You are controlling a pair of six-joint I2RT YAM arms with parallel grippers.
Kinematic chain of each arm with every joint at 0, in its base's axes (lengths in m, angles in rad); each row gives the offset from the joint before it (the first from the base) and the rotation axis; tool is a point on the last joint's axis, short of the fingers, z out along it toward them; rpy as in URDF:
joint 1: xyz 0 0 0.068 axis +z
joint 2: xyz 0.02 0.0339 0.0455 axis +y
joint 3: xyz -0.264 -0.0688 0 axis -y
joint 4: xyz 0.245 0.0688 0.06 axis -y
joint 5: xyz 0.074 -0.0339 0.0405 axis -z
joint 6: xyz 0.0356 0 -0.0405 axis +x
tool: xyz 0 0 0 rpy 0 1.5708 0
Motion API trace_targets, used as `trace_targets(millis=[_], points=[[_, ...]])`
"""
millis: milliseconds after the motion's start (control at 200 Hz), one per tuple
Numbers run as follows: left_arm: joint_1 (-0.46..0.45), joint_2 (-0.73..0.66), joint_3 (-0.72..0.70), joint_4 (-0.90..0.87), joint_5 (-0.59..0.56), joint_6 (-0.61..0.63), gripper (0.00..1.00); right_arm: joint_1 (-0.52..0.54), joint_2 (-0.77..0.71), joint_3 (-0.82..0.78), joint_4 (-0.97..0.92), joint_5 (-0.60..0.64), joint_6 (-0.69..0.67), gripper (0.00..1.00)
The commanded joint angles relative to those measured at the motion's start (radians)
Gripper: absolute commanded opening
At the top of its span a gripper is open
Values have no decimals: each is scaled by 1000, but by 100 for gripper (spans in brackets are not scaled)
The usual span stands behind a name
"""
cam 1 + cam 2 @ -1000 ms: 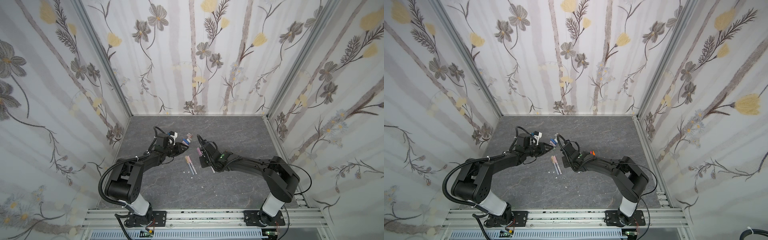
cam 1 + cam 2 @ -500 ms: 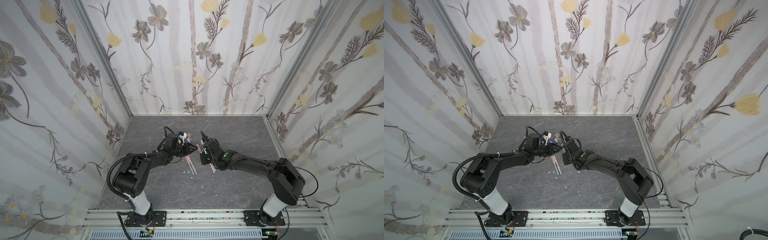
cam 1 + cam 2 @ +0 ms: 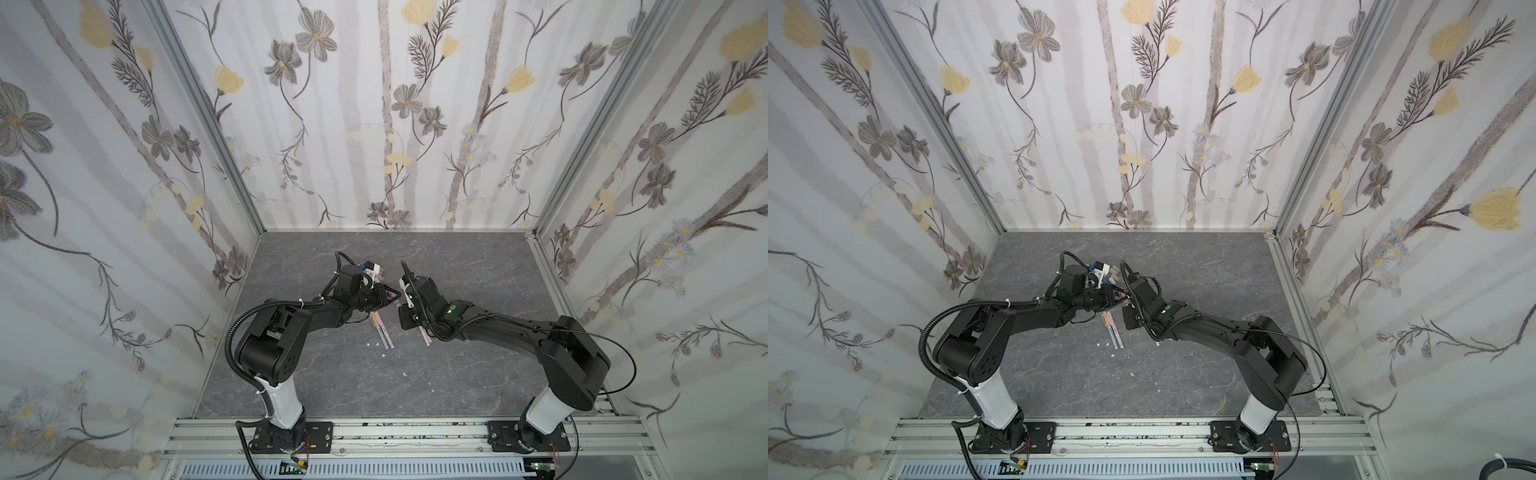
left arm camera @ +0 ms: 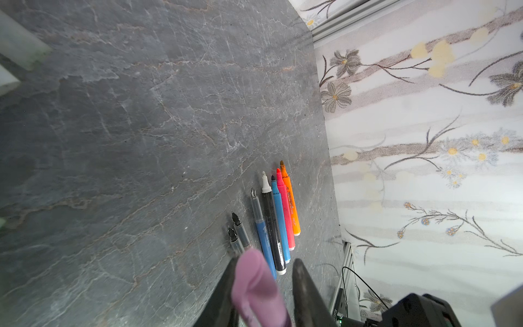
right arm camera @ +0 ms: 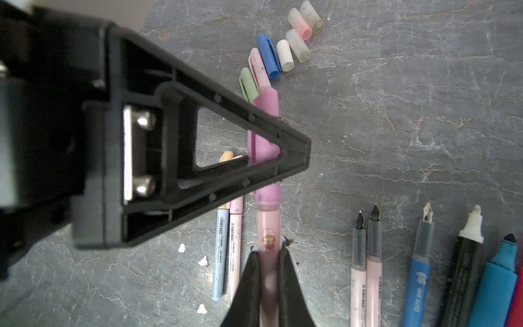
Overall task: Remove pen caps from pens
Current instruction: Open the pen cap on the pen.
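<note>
About two-thirds done, by my count. The grey surface fills the lower middle of both top views. Both arms reach in and meet nose to nose at frame centre. Your right gripper is clenched on a pen barrel. Your left gripper comes in across that pen, jaws apart around its cap end.

Done: a row of seven uncapped pens, tips bare, lying side by side. They are two grey-nosed, blue, black, light blue, red and orange.

Not done: two capped pens, pale blue and pale pink barrels. They lie together just below frame centre in a top view, under where the grippers meet. Their cap ends are mostly hidden behind the left gripper; one looks yellow.

In hand: the pink pen, pinched at mid-barrel by the right gripper. It looks lifted off the surface, but I can't be sure.

Seven loose caps sit clustered near the held pen's capped end: green, pink, blue, white and three clear. Seven caps, seven bare pens, so it tallies.

Smallest: the purple-pink cap, on the pink pen and seated against the barrel. One left finger touches it, and a gap shows at the other in the left wrist view. So you have no firm pinch yet, and this pull is the step in hand. I reckon three caps are left.
</note>
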Motion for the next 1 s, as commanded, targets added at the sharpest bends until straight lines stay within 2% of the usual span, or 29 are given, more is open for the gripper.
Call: trace_targets(millis=[0, 305, 480, 570, 799, 994], points=[[-2, 6, 11, 43, 7, -14, 23, -2, 3, 3, 25, -5, -1, 5], [-4, -4, 7, 48, 16, -19, 9, -11, 8, -5, 35, -3, -1, 6], [-6, -17, 4, 51, 19, -23, 5, -17, 6, -19, 63, -9, -1, 19], [-7, -19, 5, 52, 20, -25, 3, -19, 2, -27, 85, -16, -1, 23], [-9, -17, 6, 54, 22, -26, 1, -22, 14, -16, 110, -34, -4, 22], [-10, -8, 4, 60, 24, -26, 0, -22, 39, 3, 112, -49, -8, 11]])
